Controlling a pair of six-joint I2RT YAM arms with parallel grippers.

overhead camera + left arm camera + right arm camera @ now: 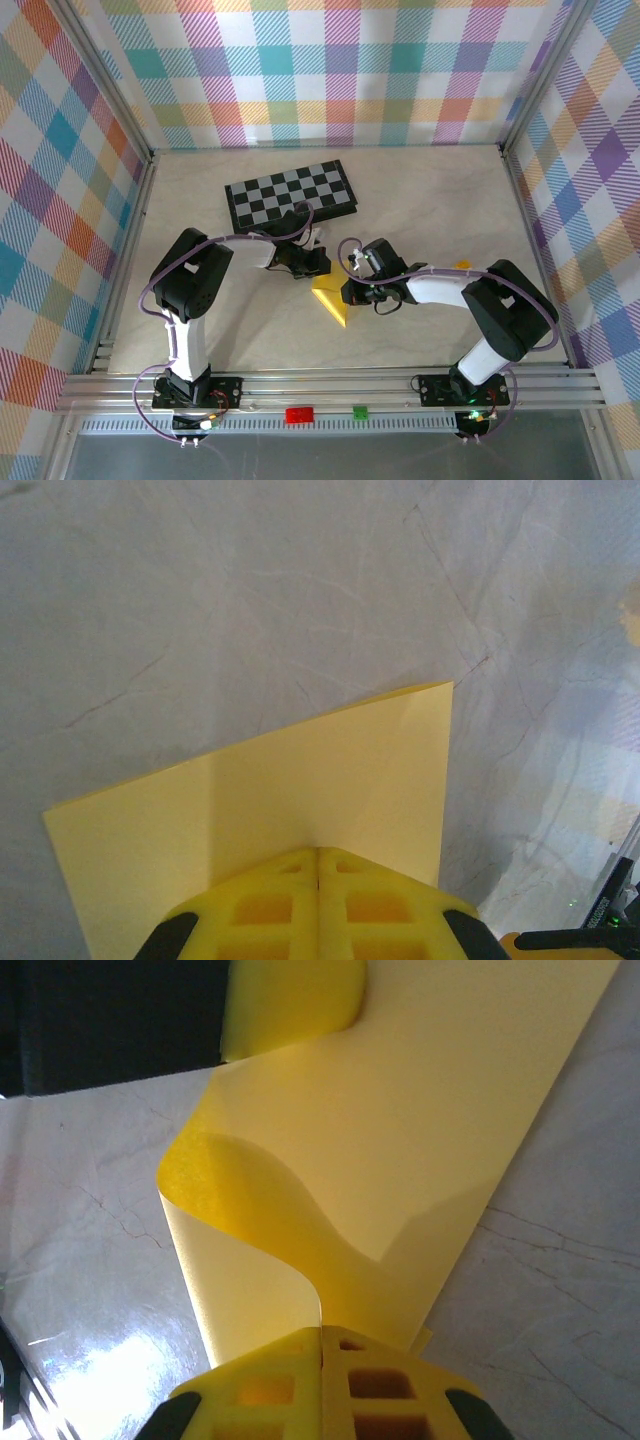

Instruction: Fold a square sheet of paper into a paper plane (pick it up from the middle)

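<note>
The square sheet of paper (332, 300) is thin and yellow and sits between my two grippers, near the table's middle. My left gripper (316, 266) is shut on its far side. In the left wrist view the sheet (300, 780) spreads out from the closed yellow fingertips (290, 880), with one crease running down its left part. My right gripper (352, 291) is shut on the near side. There the sheet (400, 1140) bows up in an S-curve out of the closed gripper (321, 1332). A paper plane is out of view.
A black-and-grey chessboard (290, 193) lies just behind the left gripper. A small orange-yellow block (462, 264) sits on the table by the right arm. Checked walls enclose the marble-look table (200, 330) on three sides.
</note>
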